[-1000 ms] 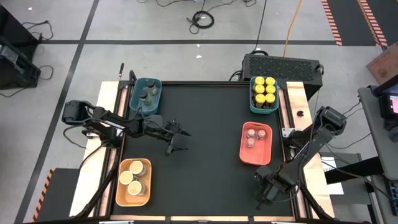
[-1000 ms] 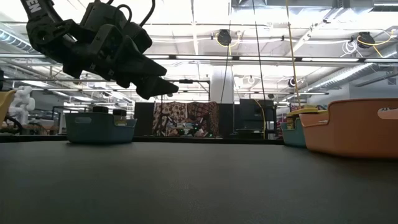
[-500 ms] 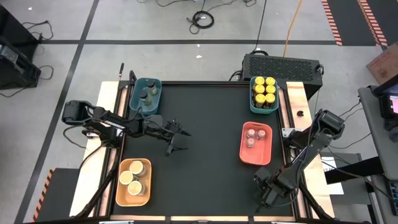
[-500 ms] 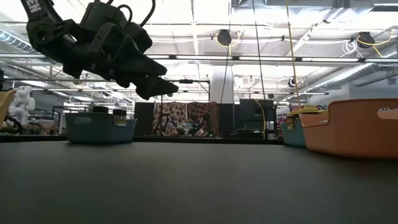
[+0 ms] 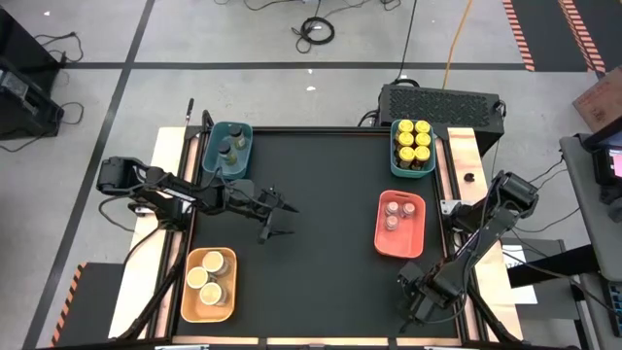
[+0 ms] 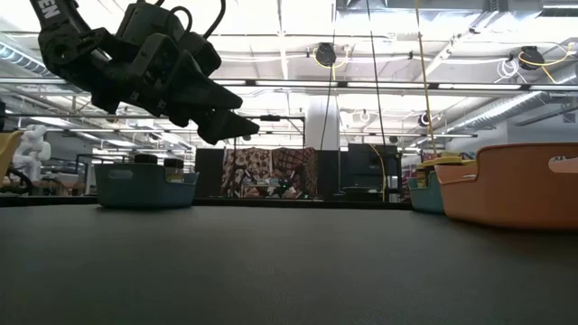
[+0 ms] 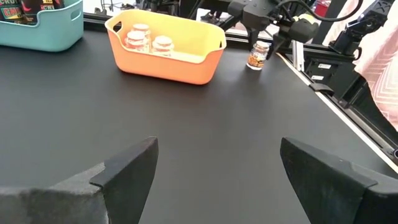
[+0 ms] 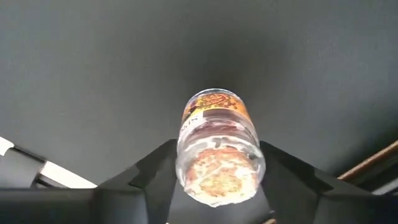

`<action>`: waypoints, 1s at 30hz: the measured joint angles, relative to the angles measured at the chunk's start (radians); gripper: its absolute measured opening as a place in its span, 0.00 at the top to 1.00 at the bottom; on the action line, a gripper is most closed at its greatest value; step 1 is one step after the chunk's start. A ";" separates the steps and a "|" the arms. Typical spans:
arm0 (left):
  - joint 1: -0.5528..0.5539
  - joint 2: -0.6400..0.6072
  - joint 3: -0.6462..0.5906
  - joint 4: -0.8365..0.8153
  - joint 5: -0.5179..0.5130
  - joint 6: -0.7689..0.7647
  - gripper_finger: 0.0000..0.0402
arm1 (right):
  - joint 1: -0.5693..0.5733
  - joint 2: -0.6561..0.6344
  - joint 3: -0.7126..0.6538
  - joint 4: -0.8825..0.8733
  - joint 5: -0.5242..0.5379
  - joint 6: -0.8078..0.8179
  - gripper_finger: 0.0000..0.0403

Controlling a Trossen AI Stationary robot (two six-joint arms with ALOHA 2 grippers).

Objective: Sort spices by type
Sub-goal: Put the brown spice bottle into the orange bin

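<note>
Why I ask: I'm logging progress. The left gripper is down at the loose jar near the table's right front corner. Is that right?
Not quite. It is the right gripper that is down at the loose jar near that corner. The high view places it, and the right wrist view shows the jar. The left gripper hovers open over the mat's left half.

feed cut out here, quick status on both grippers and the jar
Left gripper open, hovering mid-table. Right gripper around small jar at near right corner; grip unconfirmed. Path to salmon tray clear.
</note>
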 joint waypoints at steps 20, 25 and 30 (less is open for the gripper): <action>0.000 0.000 0.000 -0.008 0.000 0.003 0.15 | -0.151 -0.191 0.007 -0.054 -0.041 -0.174 0.58; 0.000 0.000 0.000 -0.009 0.000 0.003 0.15 | -0.188 -0.277 0.007 -0.053 -0.038 -0.200 0.59; 0.000 0.000 0.000 -0.012 0.000 0.023 0.15 | -0.222 -0.370 0.008 -0.080 0.008 -0.213 0.59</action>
